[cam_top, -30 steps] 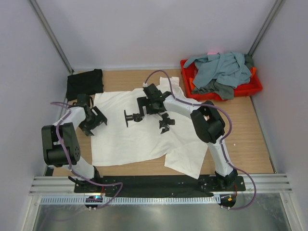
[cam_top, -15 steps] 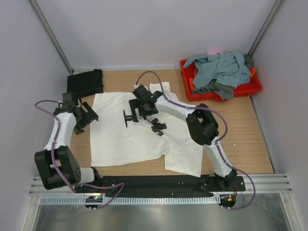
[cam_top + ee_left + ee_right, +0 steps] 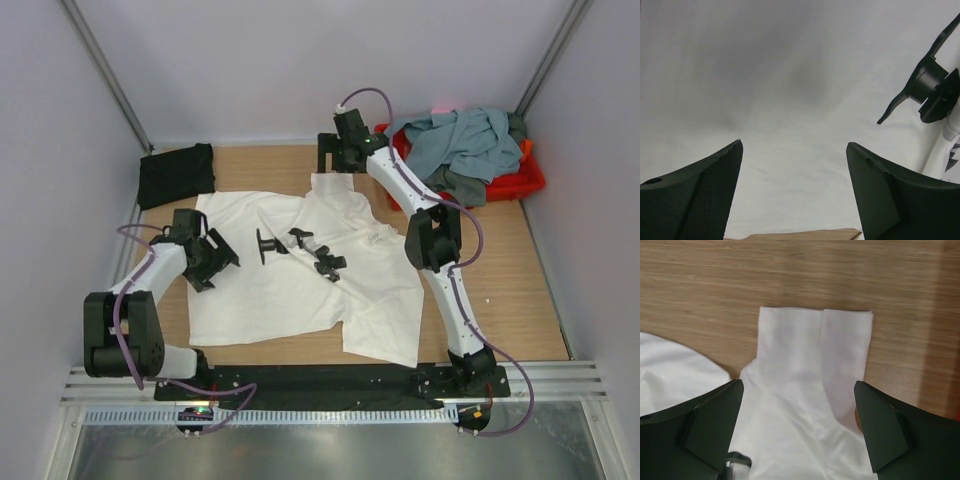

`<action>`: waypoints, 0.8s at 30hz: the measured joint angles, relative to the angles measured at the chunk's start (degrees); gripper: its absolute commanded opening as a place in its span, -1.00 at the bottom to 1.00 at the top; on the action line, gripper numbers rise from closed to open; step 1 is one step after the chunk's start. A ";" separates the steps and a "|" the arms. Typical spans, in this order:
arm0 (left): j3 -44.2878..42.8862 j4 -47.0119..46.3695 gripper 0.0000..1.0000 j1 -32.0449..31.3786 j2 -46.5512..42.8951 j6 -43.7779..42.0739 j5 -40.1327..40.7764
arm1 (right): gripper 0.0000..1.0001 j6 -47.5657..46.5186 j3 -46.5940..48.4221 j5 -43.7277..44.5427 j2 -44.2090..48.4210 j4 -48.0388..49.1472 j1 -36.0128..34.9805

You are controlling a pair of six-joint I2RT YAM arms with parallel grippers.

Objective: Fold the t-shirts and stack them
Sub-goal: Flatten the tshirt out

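Observation:
The white t-shirt (image 3: 290, 295) lies spread flat on the wooden table, its far sleeve (image 3: 815, 335) pointing to the back. My left gripper (image 3: 212, 260) is open and empty low over the shirt's left part (image 3: 790, 75), with the shirt's edge just behind its fingers. My right gripper (image 3: 334, 160) is open and empty above the far sleeve, next to the tray. The black t-shirt (image 3: 177, 172) lies folded at the back left. The grey-blue t-shirt (image 3: 455, 140) and a dark grey one (image 3: 462, 185) are heaped in the red tray.
The red plastic tray (image 3: 530, 182) stands at the back right. Two small black fittings (image 3: 265, 245) (image 3: 322, 257) show over the middle of the white shirt; one shows in the left wrist view (image 3: 932, 85). Bare wood (image 3: 510, 270) lies right of the shirt.
My right gripper swung from the middle of the white shirt to its far sleeve by the tray. My left gripper went out left, then came back onto the shirt's left part.

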State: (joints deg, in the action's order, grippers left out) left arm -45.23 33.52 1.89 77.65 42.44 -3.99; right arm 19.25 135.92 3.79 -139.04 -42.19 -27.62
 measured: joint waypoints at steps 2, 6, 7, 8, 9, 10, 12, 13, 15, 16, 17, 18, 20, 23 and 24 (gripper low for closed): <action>0.24 -1.27 0.69 -1.27 2.51 1.07 -0.26 | 0.97 -0.50 3.19 -0.17 -3.82 -0.02 1.22; 0.24 -4.17 0.68 -1.44 5.46 2.27 -0.26 | 0.94 -1.14 2.45 -1.16 -8.94 -0.94 3.50; 0.24 -4.50 0.68 -1.44 5.49 2.36 -0.15 | 0.92 -1.66 1.46 -1.07 -9.49 -1.16 3.85; 0.24 -4.92 0.67 -1.44 5.42 2.38 -0.04 | 0.89 -1.88 1.29 -1.42 -9.20 -0.48 4.09; 0.24 -5.31 0.66 -1.44 5.35 2.40 0.15 | 0.81 -2.01 0.81 -1.60 -8.55 0.07 4.20; 0.24 -5.70 0.62 -1.44 5.33 2.40 0.46 | 0.75 -2.29 0.26 -1.62 -8.09 0.35 4.42; 0.31 -6.01 0.56 -1.44 5.09 2.45 0.98 | 0.50 -2.64 -0.48 -1.53 -7.76 0.61 4.63; 0.52 -6.32 0.53 -1.44 4.74 2.56 1.42 | 0.39 -2.84 -0.72 -1.42 -7.76 0.63 4.72; 1.07 -6.58 0.47 -1.44 3.82 2.80 2.03 | 0.15 -3.19 -1.25 -0.92 -7.76 0.22 4.72; 1.42 -6.75 0.46 -1.44 3.37 2.86 2.64 | 0.11 -3.41 -1.27 -0.61 -7.76 0.00 4.70; 1.70 -6.78 0.44 -1.44 3.04 3.06 3.13 | 0.07 -3.74 -1.27 -0.20 -7.76 0.02 4.70; 1.90 -6.80 0.43 -1.44 2.91 3.23 3.54 | 0.05 -4.02 -1.27 0.20 -7.76 0.02 4.70; 2.43 -7.02 0.40 -1.44 2.84 3.54 4.22 | -0.07 -4.44 -1.27 1.11 -7.76 0.00 4.70; 3.10 -7.02 0.32 -1.44 2.84 3.69 4.76 | -0.22 -5.25 -1.27 2.67 -7.76 -0.15 4.68; 3.26 -7.04 0.29 -1.44 2.84 3.72 4.96 | -0.31 -5.57 -1.27 3.32 -7.76 -0.13 4.63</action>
State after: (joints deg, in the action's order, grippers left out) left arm -41.98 26.48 0.45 80.49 46.15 0.97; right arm 13.67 134.65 7.11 -146.80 -42.33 -22.98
